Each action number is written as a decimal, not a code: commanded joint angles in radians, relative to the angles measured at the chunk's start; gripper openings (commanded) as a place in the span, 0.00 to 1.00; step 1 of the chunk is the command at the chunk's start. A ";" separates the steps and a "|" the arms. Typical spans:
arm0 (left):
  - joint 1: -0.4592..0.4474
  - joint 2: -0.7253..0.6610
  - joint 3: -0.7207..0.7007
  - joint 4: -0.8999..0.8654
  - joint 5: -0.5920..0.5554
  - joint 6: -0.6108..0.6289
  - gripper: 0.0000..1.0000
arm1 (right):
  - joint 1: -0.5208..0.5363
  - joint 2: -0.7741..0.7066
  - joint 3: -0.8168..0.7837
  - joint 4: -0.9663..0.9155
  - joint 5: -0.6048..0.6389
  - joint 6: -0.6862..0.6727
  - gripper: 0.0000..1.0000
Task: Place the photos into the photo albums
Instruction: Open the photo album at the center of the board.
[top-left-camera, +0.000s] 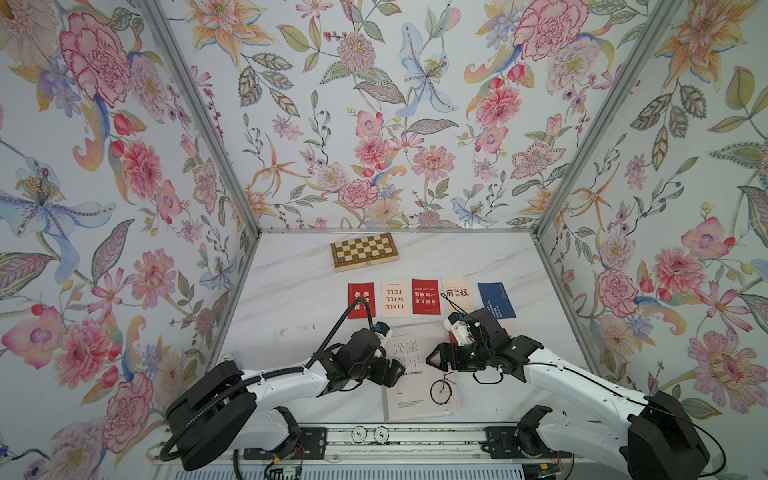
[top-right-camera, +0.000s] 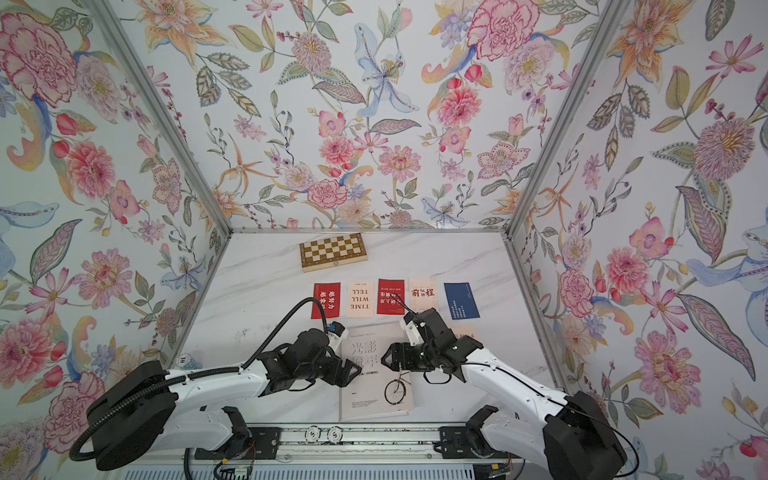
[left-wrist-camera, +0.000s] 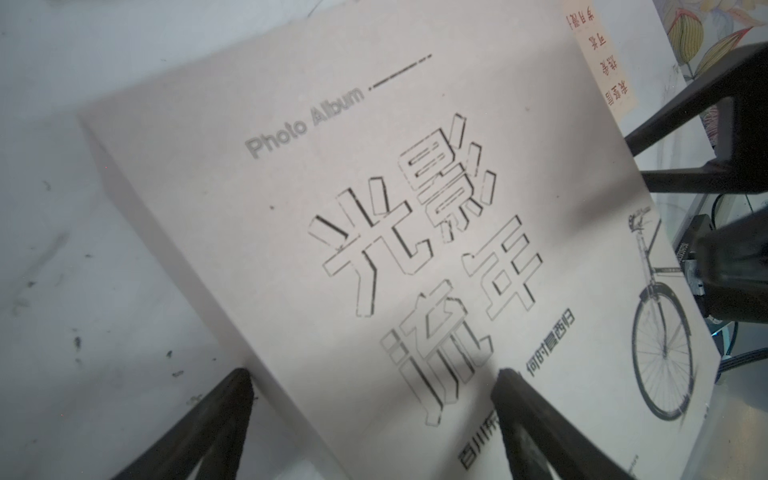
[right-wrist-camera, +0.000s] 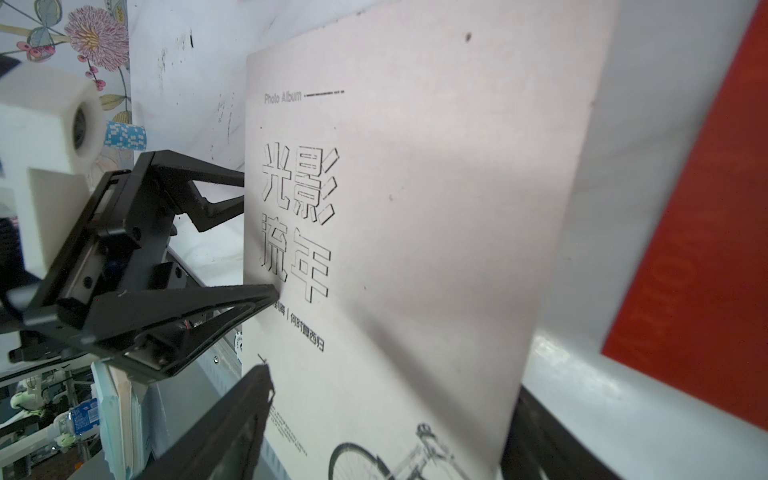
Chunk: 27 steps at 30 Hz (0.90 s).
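Left gripper (top-left-camera: 401, 368): jaws spread wide, holding nothing; it hovers low over the left part of the photo album (top-left-camera: 419, 399), one fingertip (left-wrist-camera: 232, 395) at the cover's edge and its mate over the printed characters.
Right gripper (top-left-camera: 430, 361): jaws likewise wide apart with nothing gripped. It points toward the other pincer across the cover; whether a tip touches the cover cannot be told.
Tabletop (top-left-camera: 291, 299): white marble pattern, enclosed by floral walls (top-left-camera: 124, 166).
Album: partly open, front cover lifted at its right edge, flat at the near edge between both arms; grey characters and a bicycle drawing show.
Chessboard box (top-left-camera: 364, 252): closed, at the far end, well apart from the album.
Photos, row: five lie flat just beyond the album, left to right: end red card (top-left-camera: 360, 300), TIME WILL TELL card (top-left-camera: 395, 299), middle red card (top-left-camera: 425, 296), cream card (top-left-camera: 456, 293), navy card (top-left-camera: 496, 300).
Photos, beside album: red-lettered cream card (left-wrist-camera: 598, 54) and plain red card (right-wrist-camera: 706, 249) lie by its right side, largely under the right arm.
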 joint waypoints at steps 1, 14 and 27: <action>0.028 -0.030 -0.031 -0.044 0.008 0.009 0.88 | 0.047 -0.021 0.060 0.012 -0.019 -0.017 0.82; 0.134 -0.128 -0.032 -0.111 0.036 0.051 0.88 | 0.162 -0.009 0.187 0.049 -0.029 0.041 0.81; 0.166 -0.068 0.008 -0.082 0.080 0.084 0.88 | 0.265 0.089 0.330 0.116 -0.057 0.057 0.81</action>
